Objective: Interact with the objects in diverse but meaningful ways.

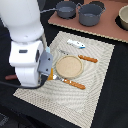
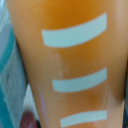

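The yellow-orange bread loaf (image 2: pixel 75 60) with pale scored stripes fills the wrist view, very close to the camera. Beside it I see a pale blue-green edge (image 2: pixel 7 60), perhaps the carton block, and a reddish-brown rounded end (image 2: pixel 27 121), perhaps the sausage stick. In the exterior view the arm's white body (image 1: pixel 27 55) hangs low over the mat's edge on the exterior view's left and hides most of the loaf and my fingers. A small white-and-blue piece (image 1: pixel 76 43) lies on the mat's far part. No fingertips show in either view.
A tan round plate (image 1: pixel 67 66) sits mid-mat (image 1: pixel 95 85), with wooden-handled cutlery (image 1: pixel 88 59) beyond it and another piece (image 1: pixel 75 84) in front. Two grey pots (image 1: pixel 66 8) (image 1: pixel 90 14) and a bowl (image 1: pixel 123 17) stand on the brown board at the back.
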Robot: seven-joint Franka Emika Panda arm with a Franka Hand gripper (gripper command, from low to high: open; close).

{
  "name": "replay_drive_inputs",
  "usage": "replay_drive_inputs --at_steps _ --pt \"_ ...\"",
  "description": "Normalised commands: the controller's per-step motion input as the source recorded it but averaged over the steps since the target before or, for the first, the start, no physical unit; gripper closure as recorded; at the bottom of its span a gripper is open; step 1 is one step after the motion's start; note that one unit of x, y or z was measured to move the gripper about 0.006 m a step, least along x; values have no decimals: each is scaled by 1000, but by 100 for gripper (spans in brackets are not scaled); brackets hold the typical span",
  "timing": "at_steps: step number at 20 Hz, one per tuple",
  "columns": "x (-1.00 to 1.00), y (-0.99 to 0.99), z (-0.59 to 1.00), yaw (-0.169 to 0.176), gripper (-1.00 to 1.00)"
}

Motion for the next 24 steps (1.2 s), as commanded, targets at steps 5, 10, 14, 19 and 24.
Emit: replay_drive_inputs --at_steps 5,10,14,19,24 --pt "675 -46 -65 -67 -100" --pt "552 -47 348 -36 -100" --pt "523 -101 999 -86 -100" --pt "350 109 1000 -81 -100" --pt "442 667 679 -8 -100"
